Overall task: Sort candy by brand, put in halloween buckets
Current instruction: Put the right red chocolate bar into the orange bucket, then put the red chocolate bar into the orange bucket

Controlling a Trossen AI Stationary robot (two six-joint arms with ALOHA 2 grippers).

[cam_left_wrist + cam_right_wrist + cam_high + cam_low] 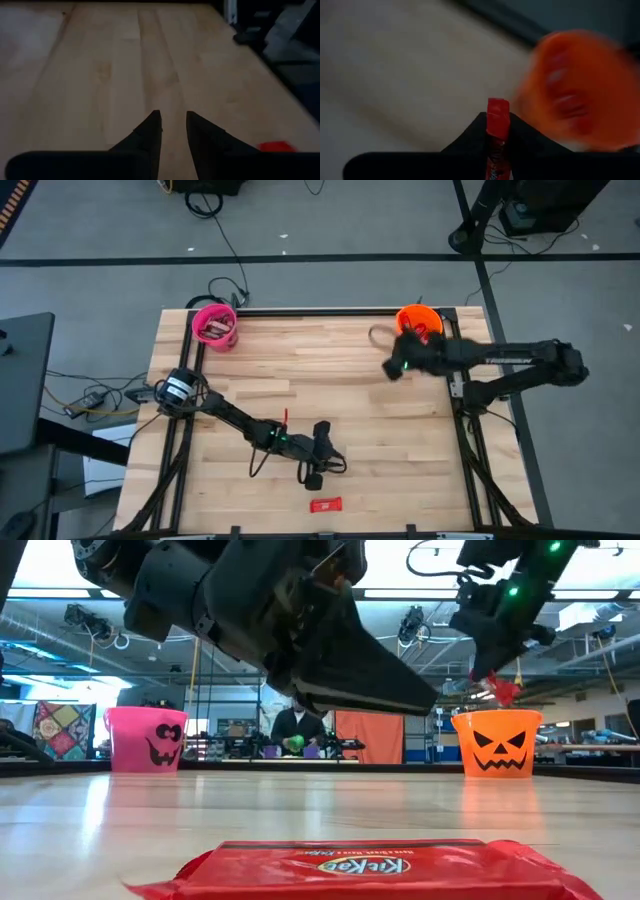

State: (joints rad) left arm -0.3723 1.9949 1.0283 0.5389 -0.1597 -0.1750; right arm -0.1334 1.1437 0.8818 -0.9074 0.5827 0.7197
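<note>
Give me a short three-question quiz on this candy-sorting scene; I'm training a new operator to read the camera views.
1. True or false: the right gripper is shut on a red-wrapped candy bar.
2. Which round plastic pail is the right gripper nearest? A) the hot pink pail B) the bright orange pail C) neither, it is over the table's middle.
3. Fill in: the red-wrapped KitKat bar lying on the wooden table sits near its ____ edge, just past the left gripper.

Key: 1 true; 2 B; 3 front (the high view's bottom edge).
</note>
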